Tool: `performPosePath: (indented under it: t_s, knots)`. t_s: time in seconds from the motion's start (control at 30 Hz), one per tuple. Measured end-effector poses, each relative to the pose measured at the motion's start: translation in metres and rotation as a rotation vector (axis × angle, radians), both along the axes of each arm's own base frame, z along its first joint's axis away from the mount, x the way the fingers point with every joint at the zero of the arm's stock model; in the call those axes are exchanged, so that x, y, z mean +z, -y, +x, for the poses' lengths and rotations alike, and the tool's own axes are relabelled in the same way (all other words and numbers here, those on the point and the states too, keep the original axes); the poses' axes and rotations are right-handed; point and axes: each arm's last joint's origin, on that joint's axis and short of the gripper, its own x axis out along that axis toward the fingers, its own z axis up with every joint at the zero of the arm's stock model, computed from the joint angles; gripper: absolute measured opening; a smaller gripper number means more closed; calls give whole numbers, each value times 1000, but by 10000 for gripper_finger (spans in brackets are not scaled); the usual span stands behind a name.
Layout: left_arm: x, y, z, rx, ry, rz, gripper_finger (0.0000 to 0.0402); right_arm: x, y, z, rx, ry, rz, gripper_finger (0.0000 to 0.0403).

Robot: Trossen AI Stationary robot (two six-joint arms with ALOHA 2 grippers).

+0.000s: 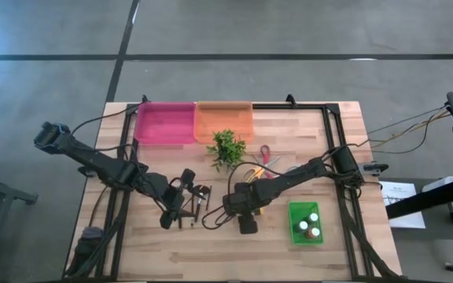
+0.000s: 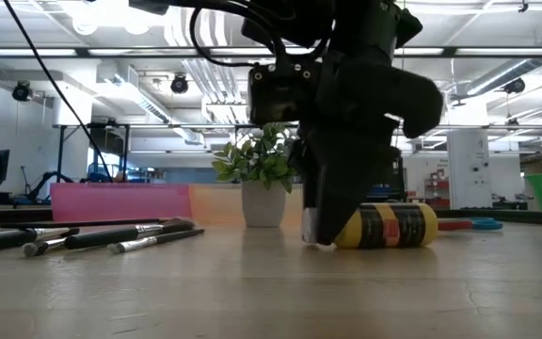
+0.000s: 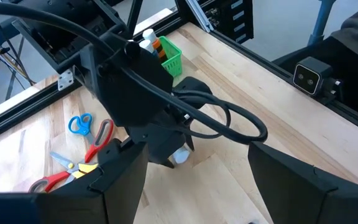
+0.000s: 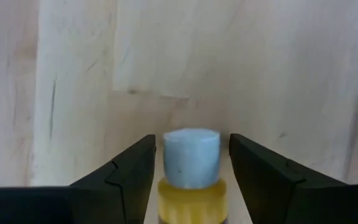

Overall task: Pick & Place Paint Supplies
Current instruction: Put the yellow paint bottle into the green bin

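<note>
Black fingers of the right gripper sit on both sides of a yellow paint bottle with a pale cap. The fingers are apart, with thin gaps beside the cap, so they are not squeezing it. The bottle lies on its side on the wooden table, near the middle.

The left gripper is open and holds nothing. It waits above some brushes lying flat on the table.

A green basket to the right holds small bottles. A little plant stands behind, with scissors close by. Pink and orange trays sit at the far edge.
</note>
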Motion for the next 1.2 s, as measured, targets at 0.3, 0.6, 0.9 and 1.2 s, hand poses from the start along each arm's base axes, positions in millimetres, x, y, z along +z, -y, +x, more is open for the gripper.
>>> performPosePath:
  t_s: [0.3,0.6,0.9,1.2]
  knots:
    - [0,0,0,0,0,0,287,0,0,0,0,10,-10,111]
    - [0,0,0,0,0,0,287,4,-16,0,56,75,-28,111]
    - [-1,0,0,2,-11,1,287,25,-53,-9,99,416,-114,111]
    - [-1,0,0,2,-12,2,287,24,-58,-57,-50,861,-112,111]
